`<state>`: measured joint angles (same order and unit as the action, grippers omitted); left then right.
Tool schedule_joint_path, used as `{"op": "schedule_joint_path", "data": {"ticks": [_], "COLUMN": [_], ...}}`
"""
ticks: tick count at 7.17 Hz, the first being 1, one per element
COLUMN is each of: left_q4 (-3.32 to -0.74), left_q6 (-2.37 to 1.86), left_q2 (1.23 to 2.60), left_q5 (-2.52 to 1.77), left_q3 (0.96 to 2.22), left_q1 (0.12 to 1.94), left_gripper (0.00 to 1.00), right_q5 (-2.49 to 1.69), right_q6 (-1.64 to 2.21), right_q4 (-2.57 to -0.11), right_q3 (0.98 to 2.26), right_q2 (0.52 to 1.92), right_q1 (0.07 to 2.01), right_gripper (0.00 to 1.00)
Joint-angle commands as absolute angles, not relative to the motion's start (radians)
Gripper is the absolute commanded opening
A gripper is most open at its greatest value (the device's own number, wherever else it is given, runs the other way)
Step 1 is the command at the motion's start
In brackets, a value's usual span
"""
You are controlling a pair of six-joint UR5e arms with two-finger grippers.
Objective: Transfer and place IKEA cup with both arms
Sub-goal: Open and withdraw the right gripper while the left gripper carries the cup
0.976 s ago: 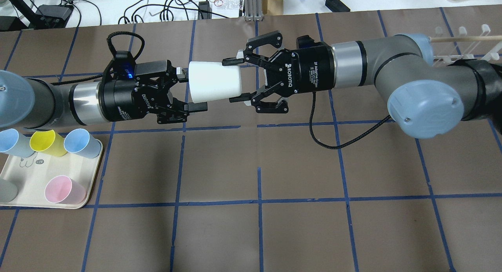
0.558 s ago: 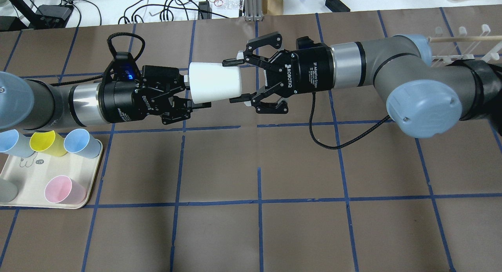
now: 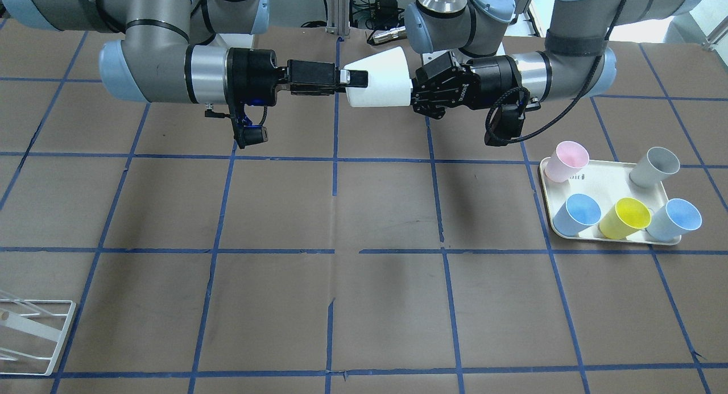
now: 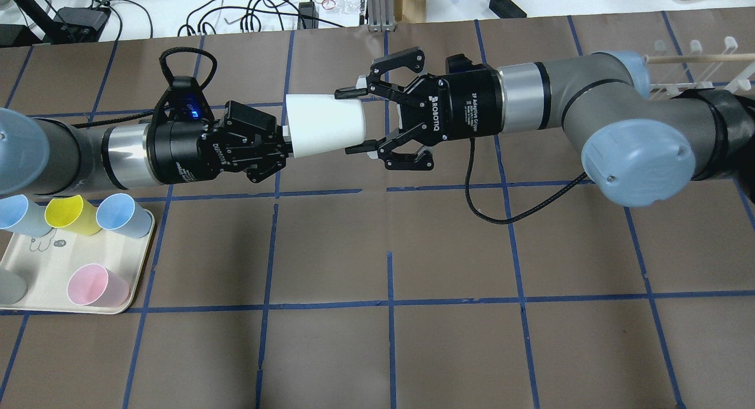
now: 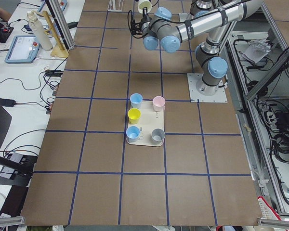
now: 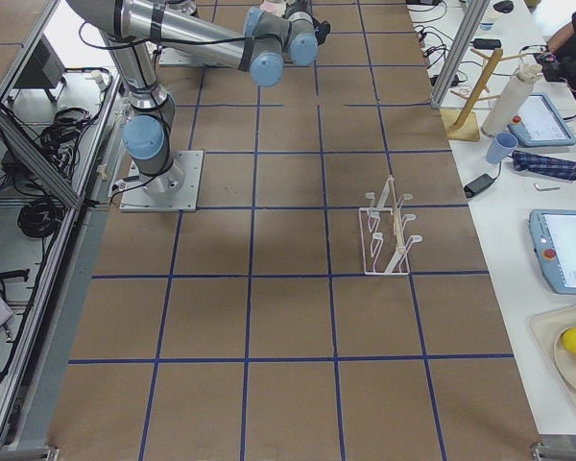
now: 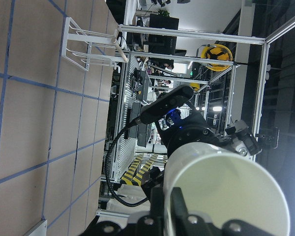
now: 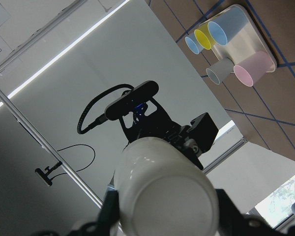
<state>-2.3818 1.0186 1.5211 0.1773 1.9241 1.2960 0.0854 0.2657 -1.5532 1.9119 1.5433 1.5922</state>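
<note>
Overhead: looks down on table (image 4: 377, 350) — wide.
Front: opposite side, steep.
Wrists: 2, close — both share IKEA cup (image 7: 226, 191).

Two arms are reaching over the table (image 4: 448, 350): one left arm (image 4: 65, 149) and one right arm (image 4: 590, 90). Each arm is carrying one gripper, so two are showing, the left gripper (image 4: 285, 143) and the right gripper (image 4: 345, 121). Six cups are showing in all. One off-white IKEA cup (image 4: 323, 127) is hanging between the two grippers. Five cups are standing on the single tray (image 3: 611, 178): one blue cup (image 3: 580, 212), a second blue cup (image 3: 677, 218), one yellow cup (image 3: 624, 216), one pink cup (image 3: 569, 158) and one grey cup (image 3: 657, 165). One white wire rack (image 6: 392, 230) is standing on the table.
</note>
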Motion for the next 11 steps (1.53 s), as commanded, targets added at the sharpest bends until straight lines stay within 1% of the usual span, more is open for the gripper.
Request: {"op": "schedule_joint_path", "data": {"ticks": [1, 2, 4, 5, 6, 7, 8, 11], "left_q4": [-2.379, -2.379, -2.378, -2.378, -2.376, -2.376, -2.375, -2.332], "left_q6": [1.019, 1.019, 1.017, 1.014, 1.009, 1.006, 0.99, 0.974], "left_q2": [1.506, 1.506, 1.505, 1.505, 1.505, 1.505, 1.505, 1.506], "left_q5": [0.175, 0.175, 0.175, 0.178, 0.182, 0.19, 0.257, 0.616], "left_q3": [1.922, 1.925, 1.921, 1.916, 1.91, 1.91, 1.905, 1.868], "left_q1": [1.293, 1.29, 1.286, 1.279, 1.272, 1.27, 1.244, 1.038], "left_gripper": [0.0, 0.0, 0.0, 0.0, 0.0, 0.0, 0.0, 0.0], "right_q5": [0.095, 0.091, 0.09, 0.101, 0.112, 0.223, 0.338, 0.785], "right_q6": [0.267, 0.29, 0.388, 0.39, 0.39, 0.39, 0.402, 0.478], "right_q4": [-1.552, -1.554, -1.569, -1.569, -1.571, -1.565, -1.556, -1.557], "right_q3": [1.91, 1.908, 1.878, 1.873, 1.873, 1.865, 1.838, 1.824], "right_q2": [1.543, 1.542, 1.54, 1.54, 1.542, 1.549, 1.568, 1.692], "right_q1": [1.592, 1.592, 1.569, 1.53, 1.45, 1.374, 1.362, 1.367], "right_gripper": [0.86, 1.0, 1.0, 1.0, 1.0, 1.0, 1.0, 1.0]}}
